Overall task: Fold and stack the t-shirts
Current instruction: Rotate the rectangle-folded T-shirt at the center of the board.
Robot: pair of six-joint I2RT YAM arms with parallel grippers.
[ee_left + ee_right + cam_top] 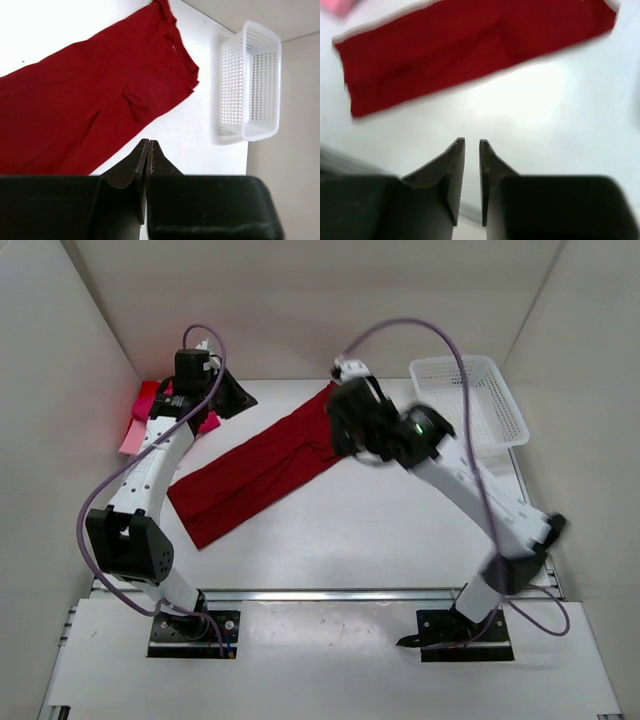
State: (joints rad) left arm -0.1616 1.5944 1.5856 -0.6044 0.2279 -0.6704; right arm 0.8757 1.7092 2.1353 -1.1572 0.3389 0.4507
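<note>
the dark crimson t-shirt (255, 470) lies on the table (380, 530) as a long folded band, running on a slant from about 8 o'clock up toward 12 in the top view, collar end at the far tip. it looks flat with a soft crease mid-length and a few ripples near the neck. the hot pink t-shirt (150, 400) and pale pink t-shirt (130, 437) are bunched at 10 o'clock under the left arm, mostly hidden. the white basket (500, 430) sits at 2 o'clock, well apart.

the left claw (149, 150) is pressed together on nothing, hanging high by the band's far edge. the right claw (472, 147) is barely parted, also empty, above bare table with the band ahead at 12 o'clock.

this cloth should be light, limp and droopy, not slippery. a pinch at the two corners of one short end looks best, so the layers lift together instead of peeling open.
</note>
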